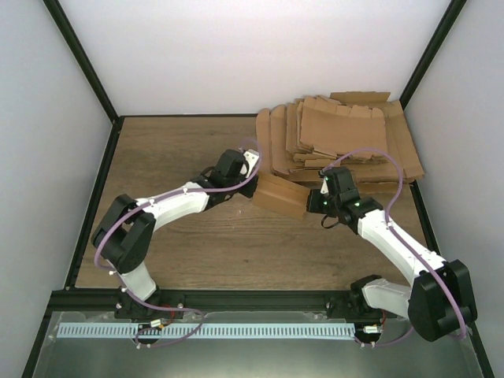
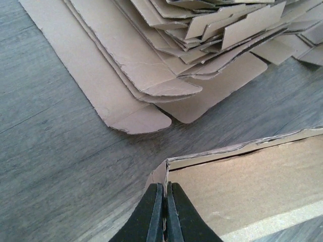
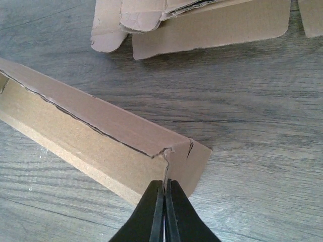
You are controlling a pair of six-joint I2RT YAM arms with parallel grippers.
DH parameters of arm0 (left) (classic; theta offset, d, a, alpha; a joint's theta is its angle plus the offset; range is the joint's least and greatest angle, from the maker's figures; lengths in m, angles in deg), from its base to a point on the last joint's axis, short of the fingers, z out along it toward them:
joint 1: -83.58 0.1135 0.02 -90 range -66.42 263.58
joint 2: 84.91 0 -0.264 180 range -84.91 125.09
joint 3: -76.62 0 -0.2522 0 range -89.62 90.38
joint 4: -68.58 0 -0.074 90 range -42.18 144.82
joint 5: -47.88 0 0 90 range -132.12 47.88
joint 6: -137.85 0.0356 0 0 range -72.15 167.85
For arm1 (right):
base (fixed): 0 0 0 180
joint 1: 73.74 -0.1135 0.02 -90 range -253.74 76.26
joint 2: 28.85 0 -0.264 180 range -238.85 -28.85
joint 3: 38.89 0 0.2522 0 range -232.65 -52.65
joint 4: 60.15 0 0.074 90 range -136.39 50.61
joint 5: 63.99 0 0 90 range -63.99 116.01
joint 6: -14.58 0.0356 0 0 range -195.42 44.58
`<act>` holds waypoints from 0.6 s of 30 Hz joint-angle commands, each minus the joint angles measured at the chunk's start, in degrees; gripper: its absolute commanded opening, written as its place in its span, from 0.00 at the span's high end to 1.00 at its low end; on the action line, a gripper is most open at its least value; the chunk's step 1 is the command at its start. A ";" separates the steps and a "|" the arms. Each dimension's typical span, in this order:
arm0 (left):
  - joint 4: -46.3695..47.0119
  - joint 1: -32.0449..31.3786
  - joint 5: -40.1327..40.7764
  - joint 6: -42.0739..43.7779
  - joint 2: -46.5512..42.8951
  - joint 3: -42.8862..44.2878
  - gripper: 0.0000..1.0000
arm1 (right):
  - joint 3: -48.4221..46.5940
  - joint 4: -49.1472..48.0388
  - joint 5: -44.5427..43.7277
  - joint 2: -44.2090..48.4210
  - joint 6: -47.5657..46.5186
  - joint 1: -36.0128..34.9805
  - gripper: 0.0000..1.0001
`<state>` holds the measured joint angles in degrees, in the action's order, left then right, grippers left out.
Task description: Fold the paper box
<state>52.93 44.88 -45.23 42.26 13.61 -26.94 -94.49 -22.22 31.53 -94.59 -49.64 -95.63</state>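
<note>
The paper box (image 1: 279,194) is a small oblong of brown cardboard held above the wooden table between both arms, just in front of the pile of blanks. My left gripper (image 1: 253,175) pinches the cardboard edge at the box's left end; in the left wrist view its black fingers (image 2: 164,194) are shut on that thin edge of the paper box (image 2: 252,186). My right gripper (image 1: 315,201) holds the right end. In the right wrist view its fingers (image 3: 164,189) are shut on the end flap of the paper box (image 3: 91,136), whose top seam shows a dark slit.
A fanned pile of flat brown cardboard blanks (image 1: 346,142) lies at the back right, close behind the box; its rounded flaps (image 2: 151,91) reach near the left gripper and also show in the right wrist view (image 3: 202,25). White enclosure walls ring the wooden table (image 1: 173,157).
</note>
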 commanded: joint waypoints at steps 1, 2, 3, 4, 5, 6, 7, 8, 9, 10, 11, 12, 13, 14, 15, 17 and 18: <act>-0.93 -1.36 0.02 -4.81 -2.78 0.55 0.96 | -1.85 -0.59 -0.29 0.77 0.67 -0.83 0.99; -1.36 -1.64 -0.19 -5.04 -2.74 0.95 0.96 | -2.00 -0.61 -0.27 0.74 0.74 -0.81 0.99; -1.81 -1.79 -0.16 -5.35 -2.50 1.33 0.96 | -2.20 -0.54 -0.18 0.62 0.86 -0.79 0.99; -2.31 -1.96 -0.15 -5.45 -2.34 1.71 0.96 | -2.63 -0.30 0.00 0.54 0.93 -0.79 0.99; -2.68 -2.20 -0.07 -5.54 -2.05 1.99 0.96 | -3.40 0.19 0.19 0.39 0.79 -0.81 0.99; -2.97 -2.30 0.10 -5.56 -1.87 2.16 0.96 | -4.31 0.99 0.23 0.14 0.79 -0.79 0.99; -3.03 -2.38 0.45 -5.54 -1.80 2.14 0.96 | -5.30 1.95 0.40 -0.35 0.58 -0.79 0.99; -2.84 -2.52 0.93 -5.57 -1.90 1.92 0.96 | -6.28 3.05 0.53 -0.83 0.51 -0.79 0.99; -2.67 -2.54 1.23 -5.45 -1.94 1.59 0.96 | -7.14 4.05 0.66 -1.45 0.43 -0.83 0.99; -2.46 -2.67 1.66 -5.41 -1.96 1.38 0.96 | -7.65 4.81 0.89 -1.90 0.39 -0.84 0.99; -2.29 -2.65 2.09 -5.40 -1.95 1.13 0.96 | -7.94 5.28 1.18 -2.21 0.40 -0.79 0.99; -2.06 -2.77 2.40 -5.40 -1.93 0.87 0.96 | -7.94 5.28 1.58 -2.28 0.60 -0.79 0.99; -1.82 -2.78 2.61 -5.40 -2.07 0.58 0.96 | -7.91 5.10 2.10 -2.15 0.97 -0.85 0.99; -1.62 -2.80 2.68 -5.47 -2.08 0.36 0.96 | -7.67 4.73 2.60 -1.99 1.14 -0.85 0.99; -1.45 -2.80 2.68 -5.49 -2.11 0.24 0.96 | -7.49 4.38 2.87 -1.83 1.30 -0.79 0.99; -1.39 -2.94 2.60 -5.57 -1.95 0.24 0.96 | -6.80 3.67 2.93 -1.84 1.53 -0.80 0.99; -1.51 -2.95 2.47 -5.65 -1.90 0.32 0.96 | -6.38 3.41 2.75 -1.82 1.51 -0.79 0.99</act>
<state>49.74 43.22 -41.26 37.24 12.32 -26.70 -99.89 -17.44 32.01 -96.58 -48.76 -95.63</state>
